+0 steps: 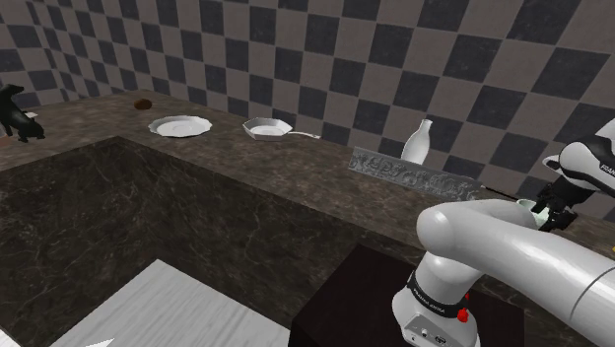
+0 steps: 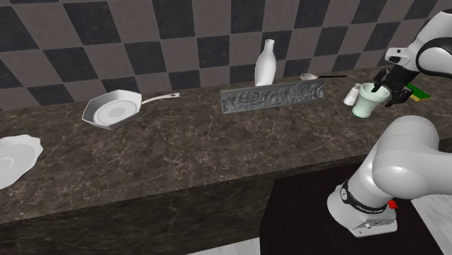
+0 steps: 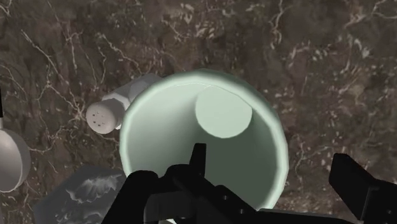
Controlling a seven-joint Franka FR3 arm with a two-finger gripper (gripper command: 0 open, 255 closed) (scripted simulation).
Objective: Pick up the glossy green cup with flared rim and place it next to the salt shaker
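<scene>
Wrist view: the green cup (image 3: 184, 137) is straddled at its rim by the parted gripper (image 3: 273, 162), seemingly unclamped, salt shaker (image 3: 114, 111) just beside.

The light is dim and even, falling from above. The dark counter (image 2: 217, 145) takes only a faint sheen on its pale veins, and the checkered wall (image 1: 414, 49) looks dull grey. The white arm (image 1: 512, 246) is the brightest surface, softly shaded on its underside. In the wrist view the pale green cup (image 3: 172, 140) darkens gently down its inner wall, and the black gripper (image 3: 273, 168) reads as a nearly flat silhouette.
</scene>
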